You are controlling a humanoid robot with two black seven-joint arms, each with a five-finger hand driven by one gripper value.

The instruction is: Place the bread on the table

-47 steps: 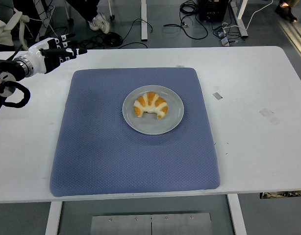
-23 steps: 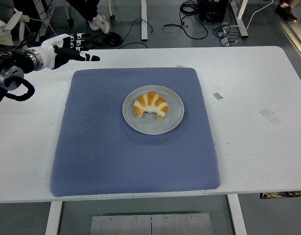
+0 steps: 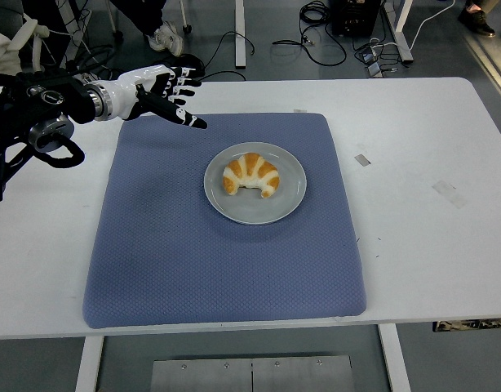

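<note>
Golden croissant [image 3: 250, 175] on a grey plate [image 3: 288, 202], plate right of and behind the centre of a blue mat [image 3: 169, 253], left hand [image 3: 162, 88] above the mat's far left corner, fingers spread, holding nothing.

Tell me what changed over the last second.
The left hand travelled right from the table's far-left edge, out over the far-left corner of the blue mat, fingers spread, holding nothing. The croissant stayed on the plate, untouched; nothing else moved.
</note>
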